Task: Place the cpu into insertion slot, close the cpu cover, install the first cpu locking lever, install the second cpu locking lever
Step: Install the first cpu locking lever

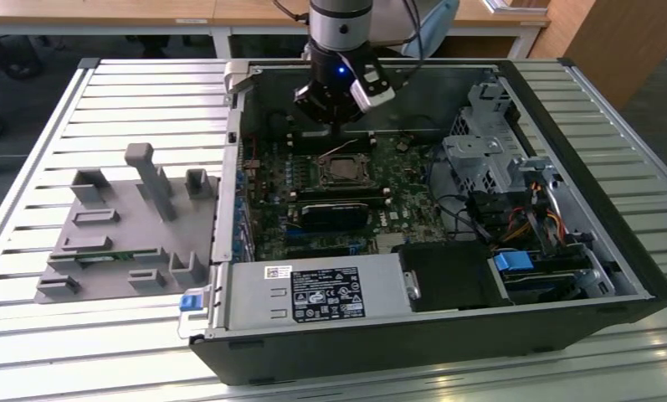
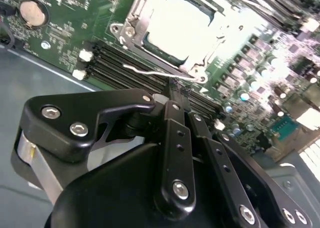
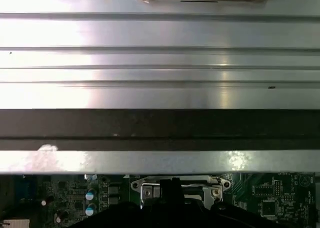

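Gripper (image 2: 172, 90) narrow, fingers together at a thin wire lever (image 2: 145, 71) beside the cover (image 2: 197, 62), apparently to press it; cpu (image 2: 180, 30) already seated under the cover.

Hand (image 2: 172, 95): matt black metal links, bright steel screw heads.
Cpu (image 2: 182, 30): smooth dull silvery metal top, glaring under the light.
Cpu cover (image 2: 197, 70): thin bright silvery metal frame.
Green circuit board (image 2: 60, 17): glossy lacquered surface.
Desk (image 1: 155, 92): ribbed aluminium slats, satin sheen.
Computer case (image 1: 423, 343): matt black painted metal.
Grey fixture tray (image 1: 121, 226): matt grey plastic.
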Controlling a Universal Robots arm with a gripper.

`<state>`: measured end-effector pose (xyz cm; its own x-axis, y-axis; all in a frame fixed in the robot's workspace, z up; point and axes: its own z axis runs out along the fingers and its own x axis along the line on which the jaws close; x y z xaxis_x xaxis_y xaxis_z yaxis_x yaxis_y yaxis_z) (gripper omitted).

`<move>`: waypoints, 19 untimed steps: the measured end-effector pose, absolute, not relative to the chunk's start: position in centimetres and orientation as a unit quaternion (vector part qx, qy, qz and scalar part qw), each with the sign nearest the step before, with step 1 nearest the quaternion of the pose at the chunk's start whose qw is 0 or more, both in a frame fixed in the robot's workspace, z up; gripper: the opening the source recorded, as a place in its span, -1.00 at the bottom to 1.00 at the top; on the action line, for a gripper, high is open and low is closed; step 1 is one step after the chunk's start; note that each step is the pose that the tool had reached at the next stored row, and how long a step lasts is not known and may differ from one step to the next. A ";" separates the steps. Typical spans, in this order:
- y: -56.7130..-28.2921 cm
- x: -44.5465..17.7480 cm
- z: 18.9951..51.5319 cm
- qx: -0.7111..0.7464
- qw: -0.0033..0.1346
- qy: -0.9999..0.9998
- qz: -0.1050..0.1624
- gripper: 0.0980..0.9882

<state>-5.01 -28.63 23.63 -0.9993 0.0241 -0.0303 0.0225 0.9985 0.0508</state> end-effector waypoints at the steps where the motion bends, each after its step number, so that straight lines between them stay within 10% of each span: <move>1: -28.6 -4.9 23.5 0.012 0.015 0.999 0.025 -0.98; 19: -28.3 -3.5 22.5 0.012 0.015 0.999 0.025 -0.98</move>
